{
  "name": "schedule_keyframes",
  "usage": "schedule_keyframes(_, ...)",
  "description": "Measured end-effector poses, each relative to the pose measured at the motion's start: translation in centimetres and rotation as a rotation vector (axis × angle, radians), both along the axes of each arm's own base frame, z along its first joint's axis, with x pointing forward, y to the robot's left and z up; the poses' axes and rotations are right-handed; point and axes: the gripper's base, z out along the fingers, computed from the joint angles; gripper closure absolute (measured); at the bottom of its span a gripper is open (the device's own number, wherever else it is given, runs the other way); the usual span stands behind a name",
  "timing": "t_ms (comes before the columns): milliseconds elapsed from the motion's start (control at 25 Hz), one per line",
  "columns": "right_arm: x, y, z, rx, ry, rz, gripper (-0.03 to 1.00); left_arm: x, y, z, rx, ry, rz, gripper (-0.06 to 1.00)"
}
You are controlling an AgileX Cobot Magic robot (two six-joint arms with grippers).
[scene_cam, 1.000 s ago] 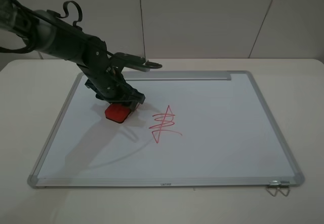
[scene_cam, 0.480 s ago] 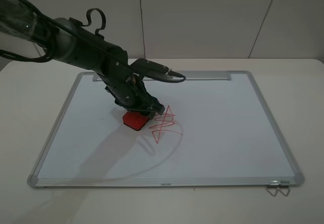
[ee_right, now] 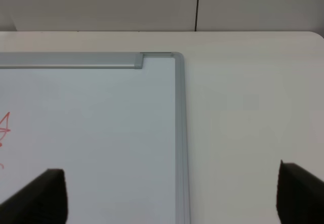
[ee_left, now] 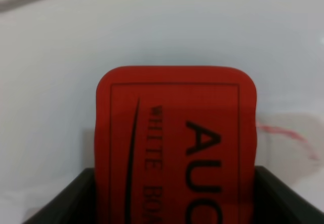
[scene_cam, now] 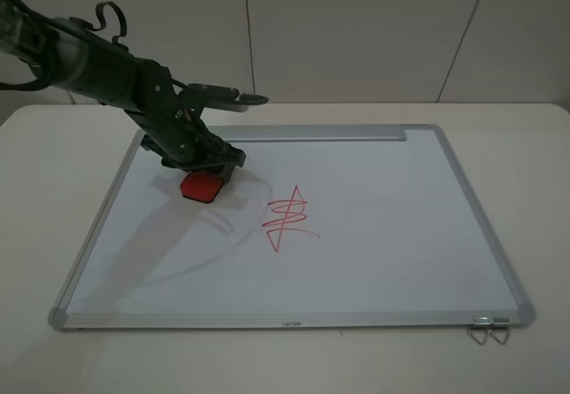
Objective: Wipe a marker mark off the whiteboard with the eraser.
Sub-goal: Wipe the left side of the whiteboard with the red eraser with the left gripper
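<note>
The red eraser (scene_cam: 201, 188) lies flat on the whiteboard (scene_cam: 401, 233), in its far left part, and my left gripper (scene_cam: 207, 173) is shut on it. In the left wrist view the eraser (ee_left: 174, 133) shows dark lettering, held between the two dark fingers (ee_left: 61, 203). A faint red streak (ee_left: 283, 132) in a greyish smear lies just beside it. No looping "2"-shaped mark shows in any view. The spiky red zigzag scribble (scene_cam: 290, 220) sits right of the eraser, apart from it. My right gripper (ee_right: 174, 196) hangs open, pointing toward the board's far right corner.
The board's silver tray strip (scene_cam: 312, 133) runs along its far edge. A metal clip (scene_cam: 488, 330) sticks out at the near right corner. The left arm's cable (scene_cam: 111, 15) loops above the far left. The white table (scene_cam: 534, 144) surrounds the board.
The left gripper pushed the eraser right, up to the zigzag scribble, then drew it back left and farther away. The zigzag looks unchanged.
</note>
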Motion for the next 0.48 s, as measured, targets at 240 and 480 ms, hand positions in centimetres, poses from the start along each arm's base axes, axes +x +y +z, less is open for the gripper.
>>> schedule_keyframes(240,0.0,0.0,0.0,0.0,0.0,0.0,0.26,1.5,3.3,0.0,-0.001,-0.005,0.088,0.38)
schedule_keyframes(480,0.0,0.0,0.0,0.0,0.0,0.0,0.26,1.3,2.7,-0.1,0.02,-0.009,0.041,0.38)
